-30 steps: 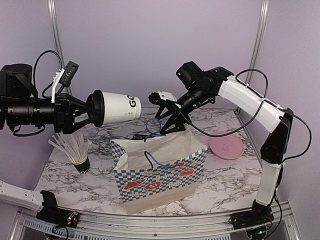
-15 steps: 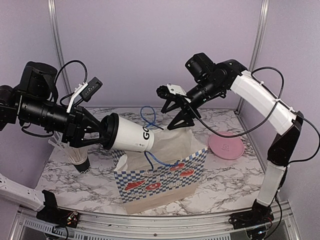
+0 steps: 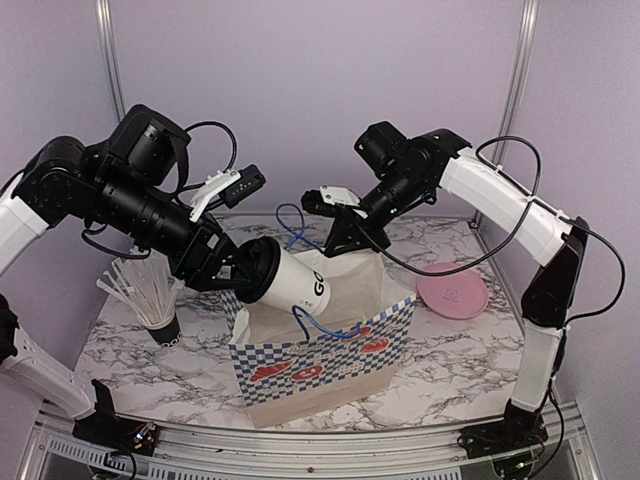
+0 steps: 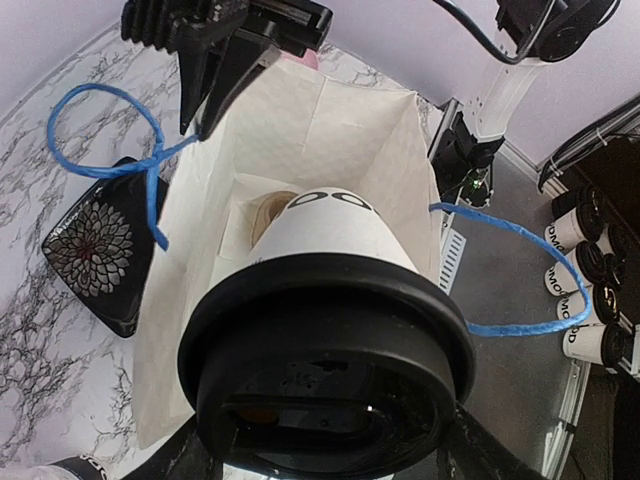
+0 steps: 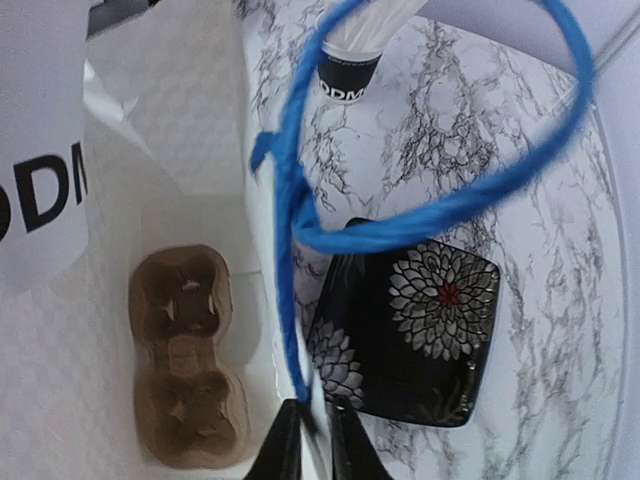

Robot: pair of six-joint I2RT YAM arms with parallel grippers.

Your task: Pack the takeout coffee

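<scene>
- We are looking at the paper bag (image 3: 330, 350) standing upright near the middle of the table (image 3: 450, 360), with its mouth gaping upward.
- In the left wrist view the bag's walls are standing clear of the takeout coffee (image 3: 295, 282) on both sides, so there is open room around it.
- A cup carrier (image 5: 190, 355) is lying flat on the bag's floor.
- The near handle (image 3: 325, 325) is arching over the near rim just under the cup. The far handle (image 3: 292, 225) is looping up above the far rim, beside the right claw.
- Outside the bag, a black flowered dish (image 5: 410, 330) is lying just behind the far wall. A straw cup (image 3: 155, 310) is standing to the left, and a pink plate (image 3: 452, 290) is lying well apart on the right.
- The left claw (image 3: 240, 272) is gripping the takeout coffee around its black lid.
- The cup is hanging tilted, with its white base pointing down and right over the bag's mouth at about rim height. We cannot tell whether the base is already below the rim.
- The right claw (image 3: 345, 238) is nearly closed, its fingers (image 5: 290, 445) pinching the far rim of the paper bag right where the blue cord is fixed.
</scene>
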